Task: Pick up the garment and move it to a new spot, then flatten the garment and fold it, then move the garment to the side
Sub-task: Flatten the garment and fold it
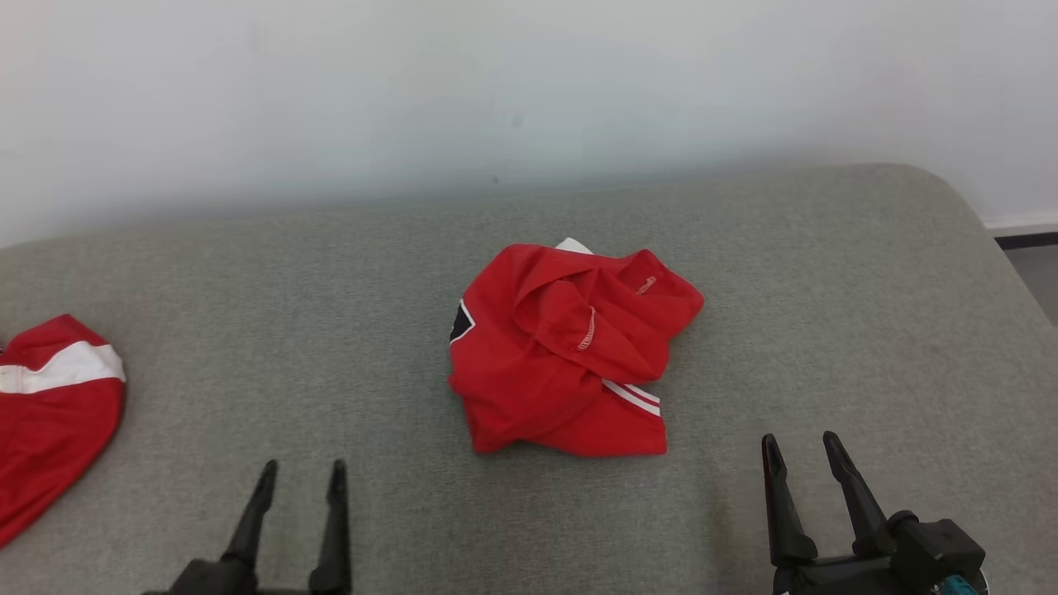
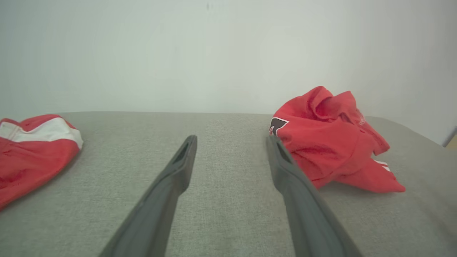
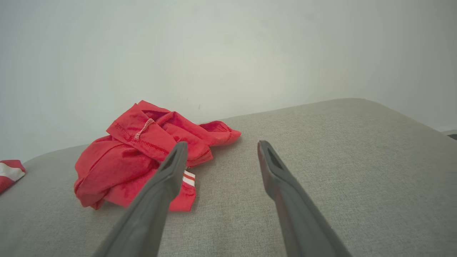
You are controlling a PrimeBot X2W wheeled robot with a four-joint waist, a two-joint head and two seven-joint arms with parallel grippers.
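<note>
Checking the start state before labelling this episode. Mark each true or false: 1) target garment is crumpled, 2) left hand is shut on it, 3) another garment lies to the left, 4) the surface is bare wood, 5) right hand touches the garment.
1. The red garment lies crumpled in a heap. True.
2. The left hand is shut on it. False: it is open and empty, short of the cloth.
3. A second garment, red with a white band, lies at the robot's left. True.
4. The surface is bare wood. False: it is grey woven fabric, like a cushion.
5. The right hand touches the red garment. False: it is open, with grey fabric showing between it and the cloth.
</note>
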